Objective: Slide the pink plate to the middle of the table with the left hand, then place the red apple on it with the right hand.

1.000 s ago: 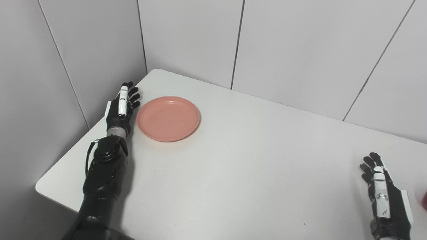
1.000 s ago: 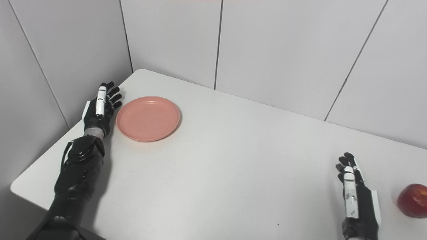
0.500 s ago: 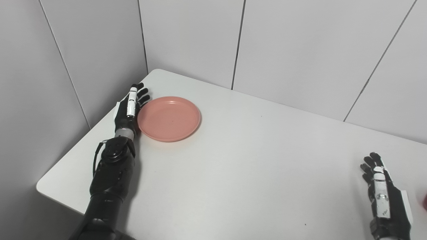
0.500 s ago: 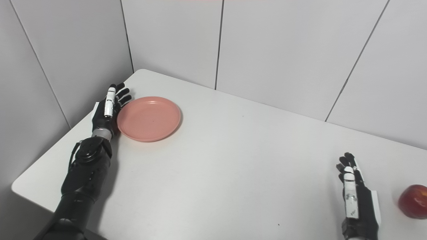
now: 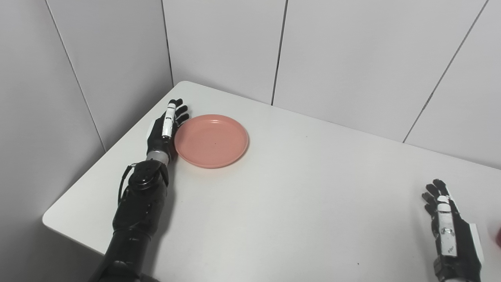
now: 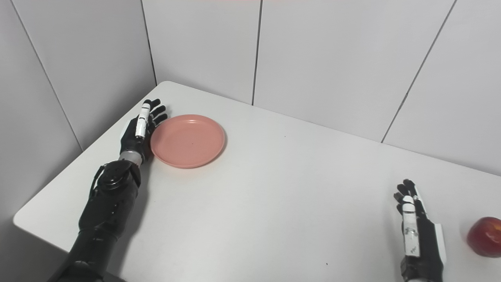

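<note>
**Plate slides to the right**

The left robot hand [image 5: 164, 127] is flat, fingers spread, pressed against the pink plate [image 5: 211, 141]. Both have moved right since before. The right robot hand [image 6: 417, 231] lies flat and empty beside the red apple [image 6: 484, 237]. The white bench [image 5: 293, 196] sits by grey walls [image 5: 352, 58].

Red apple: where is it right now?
The round red apple sits on the white table at the far right edge of the right eye view, just right of the open right hand, untouched.
</note>
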`<state>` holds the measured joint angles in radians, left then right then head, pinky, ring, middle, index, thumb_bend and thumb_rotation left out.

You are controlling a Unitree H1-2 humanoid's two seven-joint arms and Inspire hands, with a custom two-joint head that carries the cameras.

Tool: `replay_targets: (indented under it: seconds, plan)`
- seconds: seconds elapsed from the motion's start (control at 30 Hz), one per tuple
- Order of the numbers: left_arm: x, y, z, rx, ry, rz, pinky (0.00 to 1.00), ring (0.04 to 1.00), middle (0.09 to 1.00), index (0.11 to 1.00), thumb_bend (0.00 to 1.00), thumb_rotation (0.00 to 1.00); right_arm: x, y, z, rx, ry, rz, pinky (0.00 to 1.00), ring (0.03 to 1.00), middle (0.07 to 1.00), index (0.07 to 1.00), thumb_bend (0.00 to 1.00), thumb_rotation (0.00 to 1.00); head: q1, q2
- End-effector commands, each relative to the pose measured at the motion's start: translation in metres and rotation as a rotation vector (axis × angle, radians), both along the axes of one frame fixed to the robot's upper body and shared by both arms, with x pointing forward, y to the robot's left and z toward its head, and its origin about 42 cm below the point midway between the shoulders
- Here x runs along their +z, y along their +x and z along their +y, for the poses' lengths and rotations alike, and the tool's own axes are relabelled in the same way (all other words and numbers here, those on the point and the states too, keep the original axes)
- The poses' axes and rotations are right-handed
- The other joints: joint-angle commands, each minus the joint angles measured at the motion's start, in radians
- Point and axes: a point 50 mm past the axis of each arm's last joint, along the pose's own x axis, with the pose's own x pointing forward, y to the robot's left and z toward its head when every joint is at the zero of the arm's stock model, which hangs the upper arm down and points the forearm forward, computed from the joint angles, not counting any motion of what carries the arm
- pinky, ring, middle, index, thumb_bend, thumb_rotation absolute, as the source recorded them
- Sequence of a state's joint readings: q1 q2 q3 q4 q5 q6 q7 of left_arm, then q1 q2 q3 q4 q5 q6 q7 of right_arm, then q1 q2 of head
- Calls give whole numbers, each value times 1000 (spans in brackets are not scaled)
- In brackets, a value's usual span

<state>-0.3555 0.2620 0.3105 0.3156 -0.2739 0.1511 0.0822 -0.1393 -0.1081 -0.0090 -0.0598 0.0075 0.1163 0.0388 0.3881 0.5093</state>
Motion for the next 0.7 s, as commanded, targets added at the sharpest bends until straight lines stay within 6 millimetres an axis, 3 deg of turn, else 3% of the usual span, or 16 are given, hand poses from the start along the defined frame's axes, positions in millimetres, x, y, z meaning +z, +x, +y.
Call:
replay_targets:
  seconds: [0.0, 0.67]
  plan:
    - [20, 9, -7, -42, 20, -50, 877, 880, 884, 858, 331, 1000, 16, 4, 1, 9, -14, -72, 959, 914, 917, 919, 60, 1000, 1, 1]
    - [11, 26, -48, -146, 67, -7, 869, 873, 877, 852, 318, 1000, 16, 4, 2, 11, -7, -63, 983, 920, 922, 925, 76, 1000, -10, 9]
